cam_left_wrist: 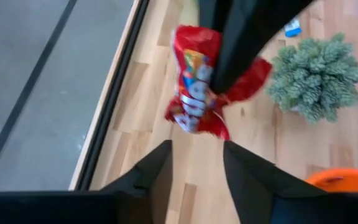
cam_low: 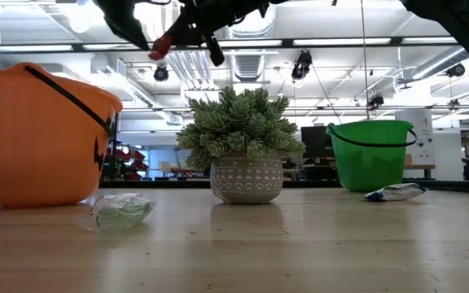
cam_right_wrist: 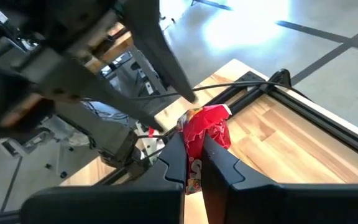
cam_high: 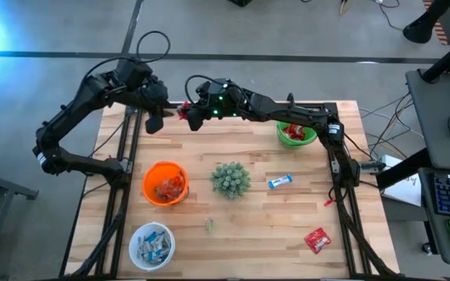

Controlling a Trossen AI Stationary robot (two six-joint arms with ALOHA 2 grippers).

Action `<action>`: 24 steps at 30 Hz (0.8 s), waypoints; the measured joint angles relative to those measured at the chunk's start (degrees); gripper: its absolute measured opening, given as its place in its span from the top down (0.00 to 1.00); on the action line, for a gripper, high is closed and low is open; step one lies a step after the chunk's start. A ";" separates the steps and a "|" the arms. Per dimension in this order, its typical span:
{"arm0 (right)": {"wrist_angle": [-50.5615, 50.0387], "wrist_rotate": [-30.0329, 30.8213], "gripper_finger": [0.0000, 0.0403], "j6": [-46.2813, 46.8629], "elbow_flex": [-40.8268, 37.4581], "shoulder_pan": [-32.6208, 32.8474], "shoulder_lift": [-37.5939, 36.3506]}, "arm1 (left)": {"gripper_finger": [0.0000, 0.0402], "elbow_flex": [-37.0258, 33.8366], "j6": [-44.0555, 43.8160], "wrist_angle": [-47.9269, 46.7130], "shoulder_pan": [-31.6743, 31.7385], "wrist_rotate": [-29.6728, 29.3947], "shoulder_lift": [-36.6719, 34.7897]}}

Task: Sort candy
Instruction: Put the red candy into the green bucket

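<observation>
Clamped between my right gripper's [cam_right_wrist: 193, 163] fingers hangs the red candy packet [cam_right_wrist: 205, 135]; my left gripper [cam_left_wrist: 197, 163] stands open just beside it, touching nothing.

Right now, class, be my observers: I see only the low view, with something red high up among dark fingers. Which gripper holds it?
Observer: The right gripper is shut on the red packet. The left gripper is open and clear of it.
Operator: What is inside the green bowl?
Observer: Looking down into the green bowl, there is red candy.
Operator: Is any candy on the table out of my sight?
Observer: Yes, a loose packet, also red, lies near the table's front right corner.
</observation>
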 joint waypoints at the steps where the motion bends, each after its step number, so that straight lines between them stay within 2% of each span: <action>1: -0.16 0.02 0.97 0.00 0.00 0.00 0.00 | 0.67 0.61 0.00 -1.12 0.00 0.02 0.00; 7: -8.00 0.18 0.97 -0.37 0.00 0.25 -0.65 | 0.58 2.22 1.54 -6.72 0.00 0.04 -0.04; 14: -22.84 0.68 0.97 -3.76 0.00 0.98 -3.22 | 0.58 0.18 1.70 -7.16 0.00 0.03 0.25; 19: -34.69 5.42 0.97 -6.89 0.07 0.71 -6.02 | 0.59 0.13 1.25 -6.93 0.00 0.06 1.19; 24: -48.51 13.20 0.97 -9.36 0.11 -1.03 -8.96 | 0.60 0.15 0.68 -6.91 0.00 0.06 2.06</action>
